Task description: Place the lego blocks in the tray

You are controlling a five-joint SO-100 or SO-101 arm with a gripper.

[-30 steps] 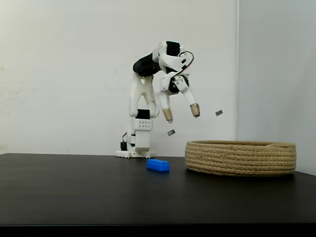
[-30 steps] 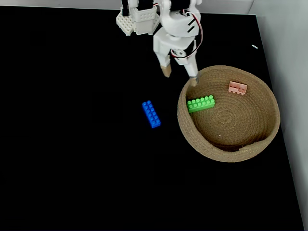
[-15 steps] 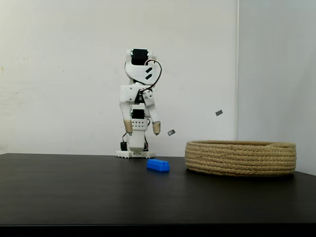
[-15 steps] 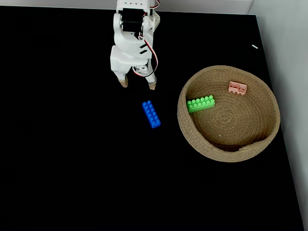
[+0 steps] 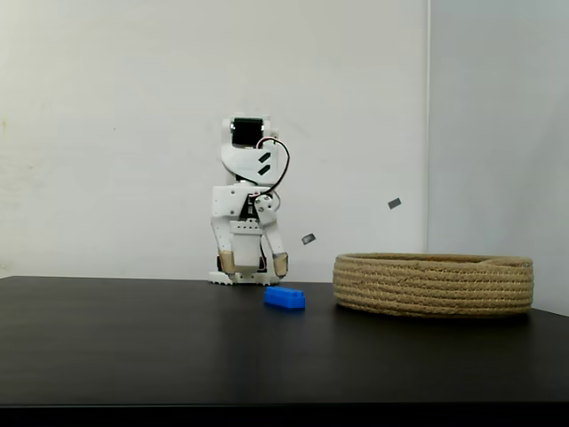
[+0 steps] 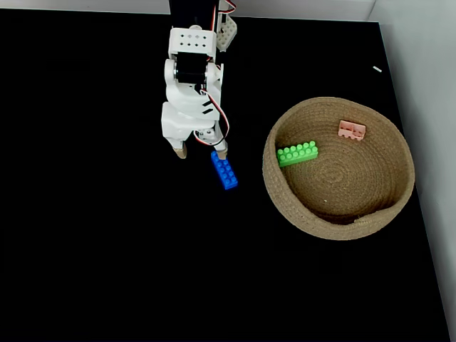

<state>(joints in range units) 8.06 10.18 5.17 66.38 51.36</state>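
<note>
Swinging away from the basket and dropping, the gripper (image 6: 199,151) now hangs low over the black table (image 6: 100,242), its two tan-tipped fingers spread wide and holding nothing. In a fixed view from the side the gripper (image 5: 253,263) has come down from mid-height to just above the tabletop, close in front of the arm's base.

From above, the blue lego brick (image 6: 224,169) lies just beside the gripper's right-hand fingertip as that view shows it, starting at the tip and running away from it toward the lower right. It is not between the fingers; the gripper sits offset to the left of the brick's near end. From the side, the blue lego brick (image 5: 284,298) rests flat on the table, below and slightly right of the fingertips.

The rope basket (image 6: 285,206) stands well to the right of the gripper. Inside it lie the green lego brick (image 6: 297,153) near the left wall and the pale pink lego brick (image 6: 352,130) farther right. So two bricks look placed and one remains.

The blue brick should be light, rigid and smooth-sided, likely to skid on the table if nudged by one finger. Its narrow width suits the jaws best: straddle the long sides near the middle, after shifting right and turning to match its diagonal lie.
</note>
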